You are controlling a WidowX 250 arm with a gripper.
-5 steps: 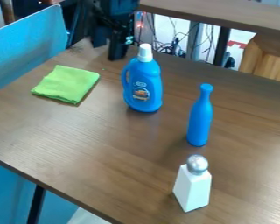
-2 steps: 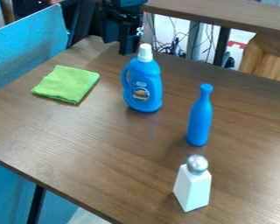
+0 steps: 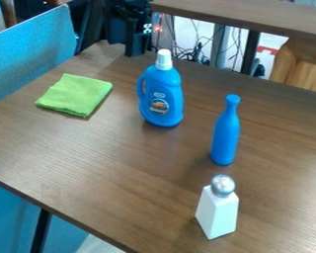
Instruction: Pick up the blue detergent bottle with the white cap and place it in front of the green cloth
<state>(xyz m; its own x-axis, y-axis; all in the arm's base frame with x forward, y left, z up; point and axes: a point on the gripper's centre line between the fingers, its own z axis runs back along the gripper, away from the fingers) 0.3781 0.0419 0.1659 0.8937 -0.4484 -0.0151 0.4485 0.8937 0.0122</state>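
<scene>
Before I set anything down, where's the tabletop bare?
Biggest patch: between green cloth, detergent bottle, white bottle and near-left table edge. Another lies picture-right of the slim blue bottle. Tight: between slim and white bottles, and behind the detergent bottle, near the robot arm.

The robot arm is black, built of blocky, angular segments with hard edges. A small cluster of pale, whitish spots marks one side, too small to make out as screws or markings. The gripper is black too, its lower part straight-sided, narrow and blunt-ended.
</scene>
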